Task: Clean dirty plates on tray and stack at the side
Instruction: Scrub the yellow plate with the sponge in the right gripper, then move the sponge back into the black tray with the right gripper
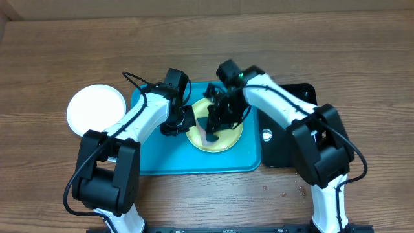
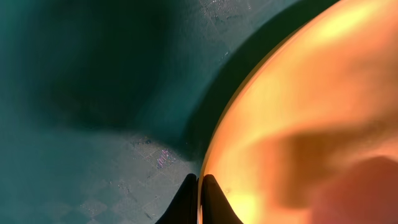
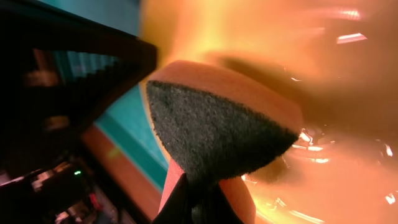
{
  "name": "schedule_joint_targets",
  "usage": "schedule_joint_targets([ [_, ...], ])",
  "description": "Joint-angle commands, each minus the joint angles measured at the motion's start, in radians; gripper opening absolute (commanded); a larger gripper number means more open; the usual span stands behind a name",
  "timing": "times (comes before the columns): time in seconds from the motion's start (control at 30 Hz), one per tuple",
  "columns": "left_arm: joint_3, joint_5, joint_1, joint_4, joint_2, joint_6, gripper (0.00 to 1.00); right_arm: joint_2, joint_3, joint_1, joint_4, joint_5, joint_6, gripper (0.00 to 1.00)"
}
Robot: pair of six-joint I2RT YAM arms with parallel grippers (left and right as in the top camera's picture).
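**A:** Why do the left fingers pinch the rim of the yellow-green plate?

**B:** To pin it, I'd say. The plate lies mid-tray, and a pinch on its left edge should stop it sliding under the scrubbing.

**A:** And the right fingers?

**B:** They're pinched on a sponge, with its dark scouring face turned up, away from the plate.

**A:** What about the white plate?

**B:** It's on the counter, just off the tray's left side. That's probably the stacking spot, so it's likely already clean.
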Motion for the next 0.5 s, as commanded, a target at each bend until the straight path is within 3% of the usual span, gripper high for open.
schedule_joint_targets([
  [0.0, -0.004, 0.008, -0.007, 0.003, 0.013, -0.006, 0.05, -0.037, 0.141, -0.075, -0.075, -0.061, -0.061, 0.04],
  [0.23, -0.004, 0.007, -0.007, 0.003, 0.013, -0.006, 0.05, -0.052, 0.244, -0.208, -0.368, 0.192, -0.062, 0.04],
  [0.47, -0.004, 0.007, -0.007, 0.003, 0.013, -0.006, 0.05, -0.052, 0.185, -0.291, -0.462, 0.637, 0.064, 0.04],
])
